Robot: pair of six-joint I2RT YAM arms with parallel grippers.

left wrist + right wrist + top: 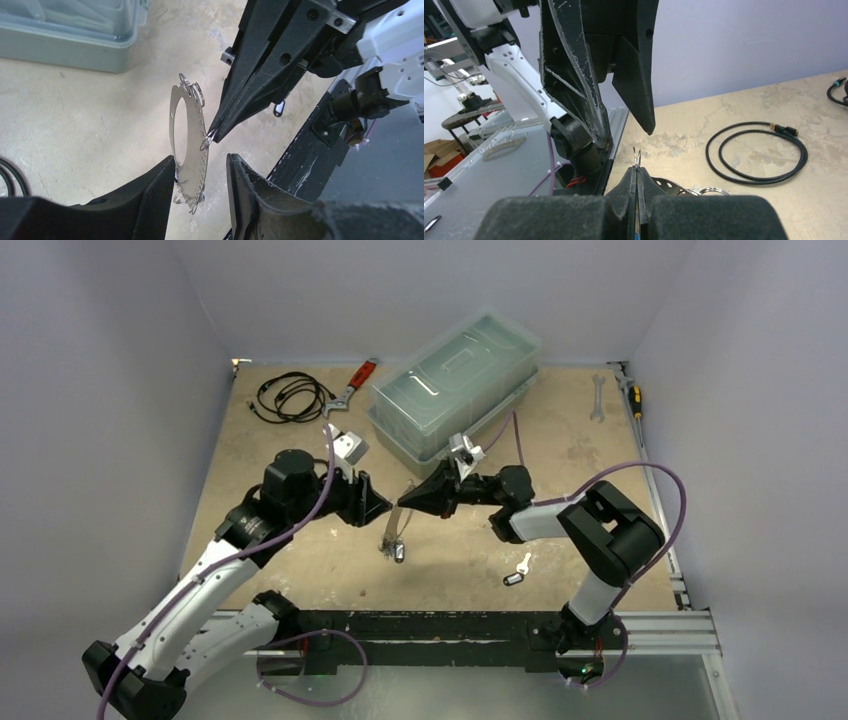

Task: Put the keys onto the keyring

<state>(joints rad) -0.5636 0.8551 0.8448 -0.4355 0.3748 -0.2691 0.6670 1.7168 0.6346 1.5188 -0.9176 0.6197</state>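
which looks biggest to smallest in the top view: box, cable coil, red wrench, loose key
1. box
2. cable coil
3. red wrench, about as long as the coil is wide but far thinner
4. loose key, plainly smallest

You're running two arms built alike: the left arm (200,585) and the right arm (545,520) both have smooth white links set between bulky black joint housings. A purple cable (655,480) runs in loose loops along each one, and each wrist carries a small pale camera block (350,447). The left gripper (388,508) and right gripper (404,498) are matte black. Their long wedge fingers (574,85) taper to thin tips, are lightened by triangular cut-outs, and are scuffed whitish along the edges. Round screw heads (312,14) dot the right gripper's side.
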